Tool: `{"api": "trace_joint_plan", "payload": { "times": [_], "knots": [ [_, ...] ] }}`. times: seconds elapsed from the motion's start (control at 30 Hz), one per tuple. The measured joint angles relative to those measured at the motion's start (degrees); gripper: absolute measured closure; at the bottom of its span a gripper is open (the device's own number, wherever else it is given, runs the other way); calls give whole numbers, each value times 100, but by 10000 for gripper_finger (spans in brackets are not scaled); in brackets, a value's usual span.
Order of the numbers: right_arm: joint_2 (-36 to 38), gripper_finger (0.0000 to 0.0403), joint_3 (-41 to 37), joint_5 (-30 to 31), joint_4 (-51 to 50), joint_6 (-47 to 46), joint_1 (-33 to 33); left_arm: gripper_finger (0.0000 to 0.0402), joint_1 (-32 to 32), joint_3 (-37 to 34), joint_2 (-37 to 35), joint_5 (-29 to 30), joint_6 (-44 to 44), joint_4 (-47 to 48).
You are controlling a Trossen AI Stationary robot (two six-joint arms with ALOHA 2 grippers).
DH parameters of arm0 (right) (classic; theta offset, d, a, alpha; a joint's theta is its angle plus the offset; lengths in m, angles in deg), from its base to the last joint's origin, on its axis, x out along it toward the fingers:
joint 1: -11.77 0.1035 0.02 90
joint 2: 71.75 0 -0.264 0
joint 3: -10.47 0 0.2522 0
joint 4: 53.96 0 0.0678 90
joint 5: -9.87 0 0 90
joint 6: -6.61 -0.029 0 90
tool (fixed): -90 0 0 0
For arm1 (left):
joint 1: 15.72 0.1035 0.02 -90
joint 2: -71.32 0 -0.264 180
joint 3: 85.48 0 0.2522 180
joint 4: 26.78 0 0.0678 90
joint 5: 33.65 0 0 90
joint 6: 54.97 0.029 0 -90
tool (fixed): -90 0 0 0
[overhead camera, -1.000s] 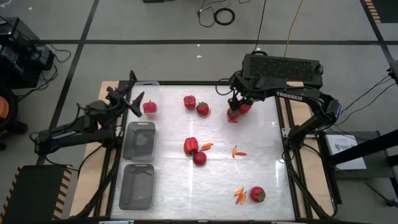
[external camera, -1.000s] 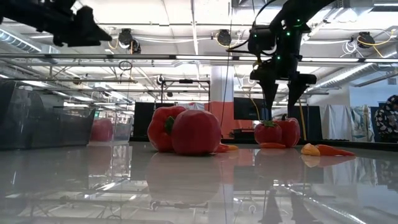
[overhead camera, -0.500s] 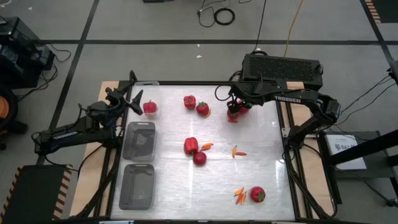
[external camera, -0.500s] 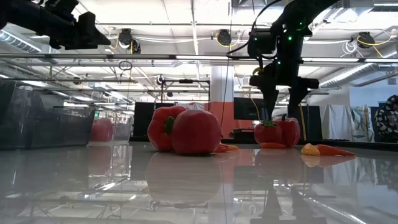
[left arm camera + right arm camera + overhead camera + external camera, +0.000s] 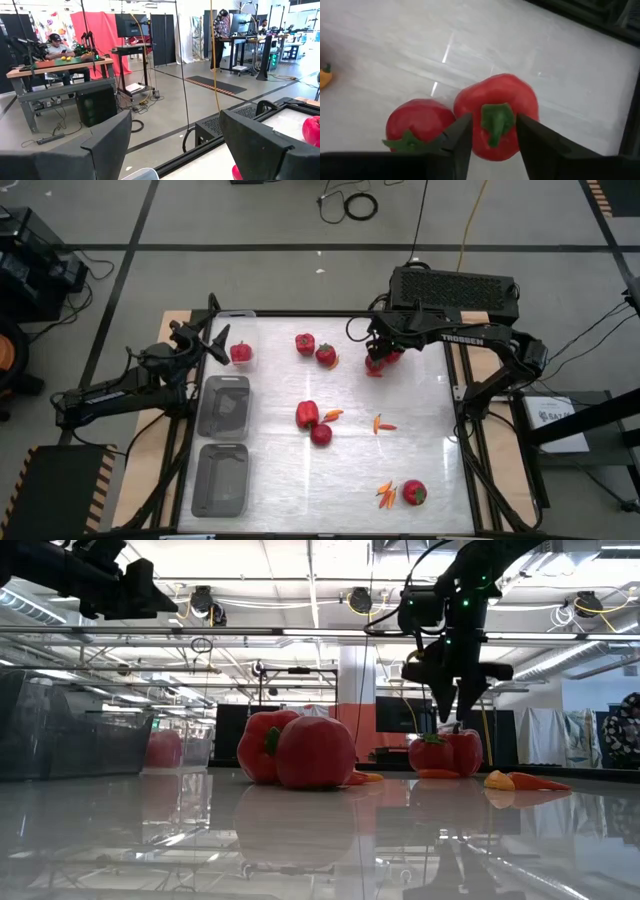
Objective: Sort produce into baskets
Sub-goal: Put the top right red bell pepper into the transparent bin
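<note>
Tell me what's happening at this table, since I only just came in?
A two-armed robot is sorting produce into clear bins. The right gripper is lowered over a red bell pepper at the table's far side, fingers open on either side of its stem, a tomato beside it. The left gripper hovers open near the far bin, which holds one red piece.

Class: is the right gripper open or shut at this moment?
Open. The right gripper is over a red bell pepper, jaws spread to either side of its green stem, beside a tomato.

tomato (image 5: 417, 122) crowding pepper (image 5: 496, 122), open table (image 5: 420, 430) elsewhere
</note>
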Motion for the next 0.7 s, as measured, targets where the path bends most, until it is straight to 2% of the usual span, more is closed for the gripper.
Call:
{"api": "trace_joint_plan", "payload": {
  "times": [0.33, 0.7],
  "knots": [
    [3, 273, -16, 74, 42, -117, 15, 94, -1, 0, 0, 0, -2, -2],
    [17, 273, -550, 74, 452, -164, 20, 94, -2, 0, 0, 0, -2, 0]
  ]
}}
